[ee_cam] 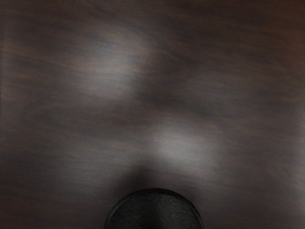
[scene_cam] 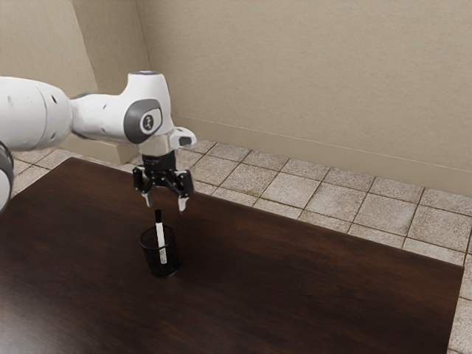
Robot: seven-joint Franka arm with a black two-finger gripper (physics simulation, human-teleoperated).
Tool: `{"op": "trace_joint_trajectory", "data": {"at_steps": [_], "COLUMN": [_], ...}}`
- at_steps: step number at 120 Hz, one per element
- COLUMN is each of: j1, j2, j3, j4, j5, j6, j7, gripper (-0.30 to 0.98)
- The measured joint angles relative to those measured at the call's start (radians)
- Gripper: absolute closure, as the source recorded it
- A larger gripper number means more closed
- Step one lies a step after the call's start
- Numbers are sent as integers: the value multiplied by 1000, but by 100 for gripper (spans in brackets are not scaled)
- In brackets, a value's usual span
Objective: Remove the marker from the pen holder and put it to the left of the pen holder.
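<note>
As seems likely from slim build, light, stiff and slightly slippery: pinch marker (scene_cam: 161,237) by dark upper end (scene_cam: 158,215), projecting from pen holder (scene_cam: 151,259) below gripper (scene_cam: 166,205), fingers (scene_cam: 183,203) apart.

Beige walls (scene_cam: 310,74) and square floor tiles (scene_cam: 291,189) surround a dark wooden table (scene_cam: 295,287)

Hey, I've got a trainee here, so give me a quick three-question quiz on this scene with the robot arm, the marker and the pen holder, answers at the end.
1. Where is the marker?
a) flat on the table
b) in the pen holder, top sticking out
c) between the fingers
2. True or false: the gripper is open.
3. Fill in the colour: the marker's upper end is ____.

Key: 1 b; 2 true; 3 black.
</note>
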Motion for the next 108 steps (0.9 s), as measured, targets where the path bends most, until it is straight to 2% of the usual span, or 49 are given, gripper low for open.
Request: {"op": "trace_joint_trajectory", "data": {"at_steps": [21, 73, 108], "j1": [18, -13, -14], "j2": [-12, -42, -53], "j3": [22, 20, 17], "j4": [-52, -85, -118], "j5": [-48, 31, 33], "j6": [22, 40, 75], "j7": [-29, -20, 68], "gripper": [2, 2, 2]}}
